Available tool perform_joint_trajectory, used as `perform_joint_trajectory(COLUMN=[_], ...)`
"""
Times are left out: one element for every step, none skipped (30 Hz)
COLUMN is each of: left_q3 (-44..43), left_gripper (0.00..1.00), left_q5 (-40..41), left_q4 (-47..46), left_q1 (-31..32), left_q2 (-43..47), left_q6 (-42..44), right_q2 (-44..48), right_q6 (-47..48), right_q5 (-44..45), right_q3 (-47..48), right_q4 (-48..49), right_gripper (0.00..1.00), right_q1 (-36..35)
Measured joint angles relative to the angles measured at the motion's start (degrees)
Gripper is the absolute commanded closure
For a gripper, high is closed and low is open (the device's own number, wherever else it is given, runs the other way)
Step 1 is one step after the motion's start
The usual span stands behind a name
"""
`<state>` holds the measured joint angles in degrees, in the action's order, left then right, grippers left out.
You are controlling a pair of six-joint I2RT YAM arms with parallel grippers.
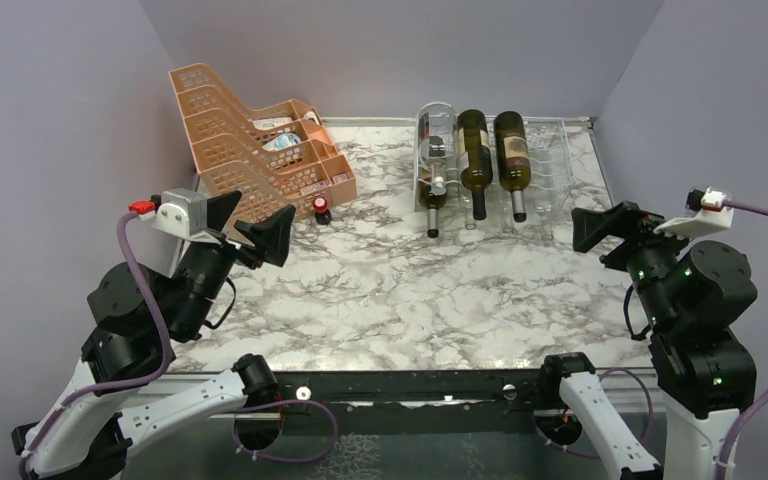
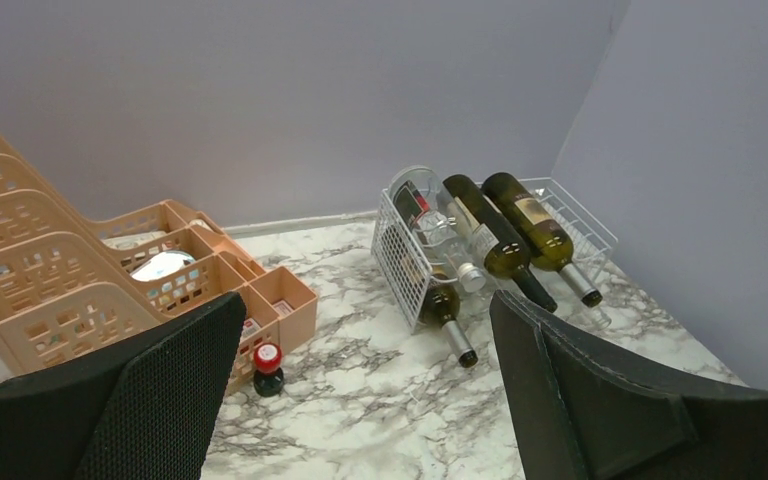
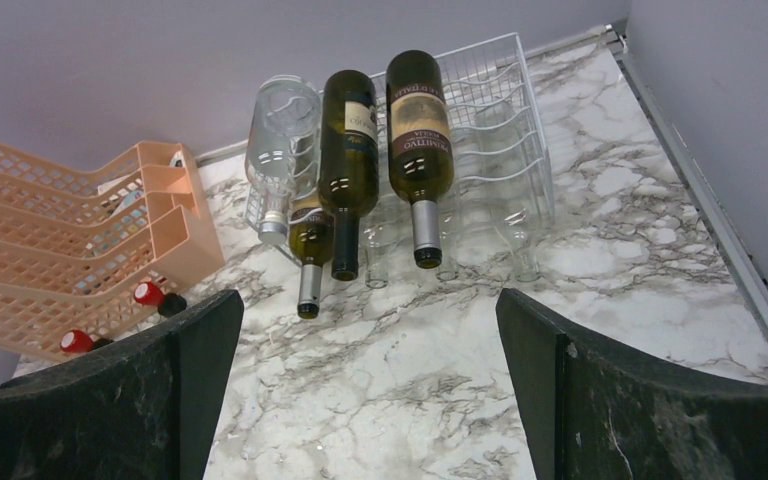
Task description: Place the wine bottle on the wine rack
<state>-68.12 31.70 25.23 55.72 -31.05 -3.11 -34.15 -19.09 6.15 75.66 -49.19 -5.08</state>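
Observation:
The silver-white wire wine rack (image 1: 552,160) stands at the back right of the marble table. On its top row lie a clear bottle (image 1: 437,135) and two dark green wine bottles (image 1: 475,150) (image 1: 511,150), necks toward me. Another green bottle (image 1: 432,200) lies in the lower row under the clear one. The rack (image 3: 500,110) and the green bottles (image 3: 350,140) (image 3: 418,130) also show in the right wrist view. My left gripper (image 1: 250,225) (image 2: 365,310) is open and empty at the left. My right gripper (image 1: 605,228) (image 3: 370,300) is open and empty at the right.
Orange perforated stacked trays (image 1: 260,150) stand at the back left. A small red-capped black bottle (image 1: 321,209) stands in front of them. Clear bottle necks (image 3: 447,262) stick out of the rack's lower row. Grey walls close in the left, back and right.

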Motion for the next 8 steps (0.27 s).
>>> perform_joint_trajectory(left_q3=[-0.37,-0.66,-0.76,-0.81,-0.83,-0.85,-0.87,-0.87], left_gripper=[0.01,0.01,0.01,0.01,0.01,0.01,0.01,0.01], left_q5=[0.28,0.61,0.83,0.96,1.09,1.18,1.27,1.38], left_q4=[0.35,0.74,0.96,1.07,1.22,1.38,1.53,1.64], left_q1=[0.0,0.0,0.0,0.0,0.0,0.0,0.0,0.0], left_q2=[0.07,0.07,0.07,0.07,0.07,0.07,0.07,0.07], left_q6=[0.22,0.46,0.66,0.74,0.85,0.9,0.94,1.03], right_q2=[0.13,0.24,0.33,0.39,0.46,0.5,0.59,0.74], right_q6=[0.09,0.15,0.22,0.28,0.33,0.42,0.5,0.59], right_q5=[0.09,0.22,0.28,0.35,0.42,0.44,0.46,0.46], right_q3=[0.22,0.33,0.48,0.61,0.85,1.03,1.14,1.18], right_q4=[-0.2,-0.28,-0.44,-0.55,-0.66,-0.66,-0.63,-0.63], right_gripper=[0.0,0.0,0.0,0.0,0.0,0.0,0.0,0.0], right_q1=[0.0,0.0,0.0,0.0,0.0,0.0,0.0,0.0])
